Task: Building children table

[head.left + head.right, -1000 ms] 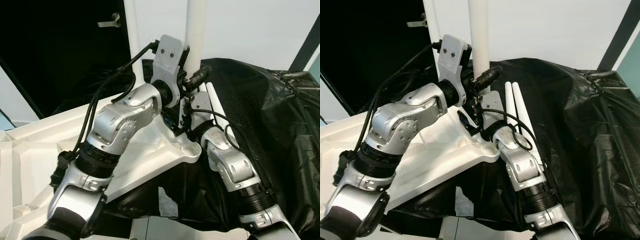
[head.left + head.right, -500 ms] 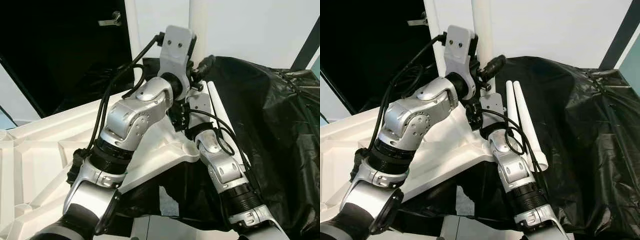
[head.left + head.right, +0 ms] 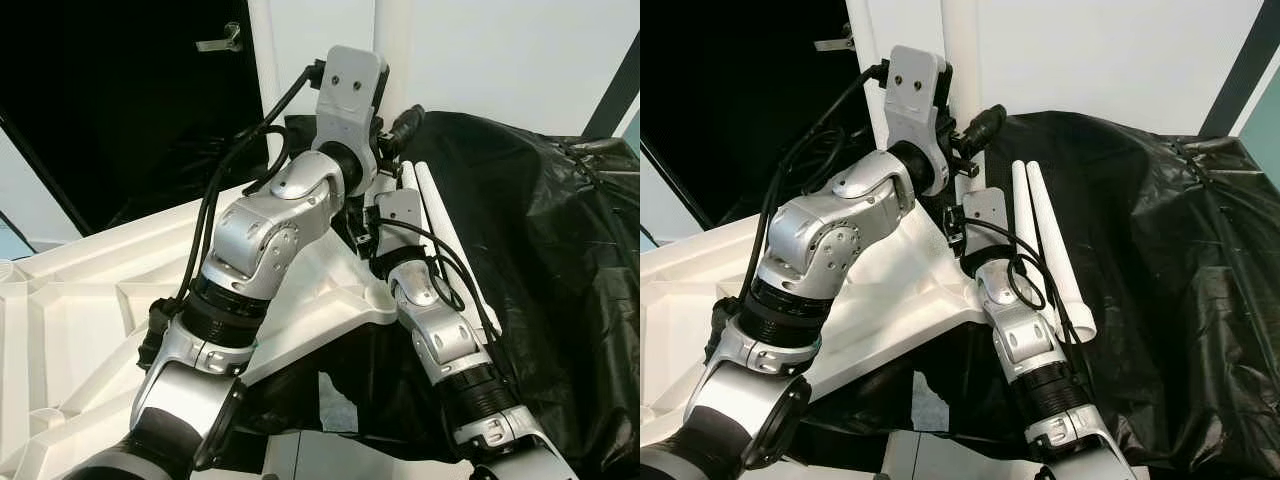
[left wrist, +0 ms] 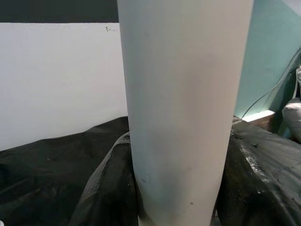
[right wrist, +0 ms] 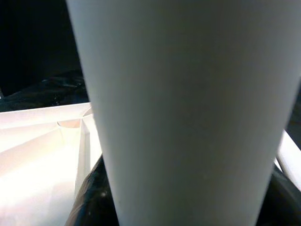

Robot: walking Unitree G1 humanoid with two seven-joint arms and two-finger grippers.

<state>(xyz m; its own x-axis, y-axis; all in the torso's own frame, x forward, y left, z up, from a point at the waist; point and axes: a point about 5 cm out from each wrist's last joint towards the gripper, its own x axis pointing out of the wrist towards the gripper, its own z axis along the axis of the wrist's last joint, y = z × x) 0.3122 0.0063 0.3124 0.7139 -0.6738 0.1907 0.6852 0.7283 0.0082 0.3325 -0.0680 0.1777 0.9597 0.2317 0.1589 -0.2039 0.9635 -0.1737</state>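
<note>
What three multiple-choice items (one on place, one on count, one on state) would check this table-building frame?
1. Where do the spare white legs lie?
A. on the black plastic sheet
B. on the tabletop
C. on the floor

2. How many spare legs lie there?
A. one
B. two
C. four

3. How does the leg at the tabletop's corner stand?
A. flat
B. upright
C. hanging

Answers: 1 A, they rest on the sheet beside the right arm; 2 B, two lie side by side; 3 B, it rises vertically between both arms.
</note>
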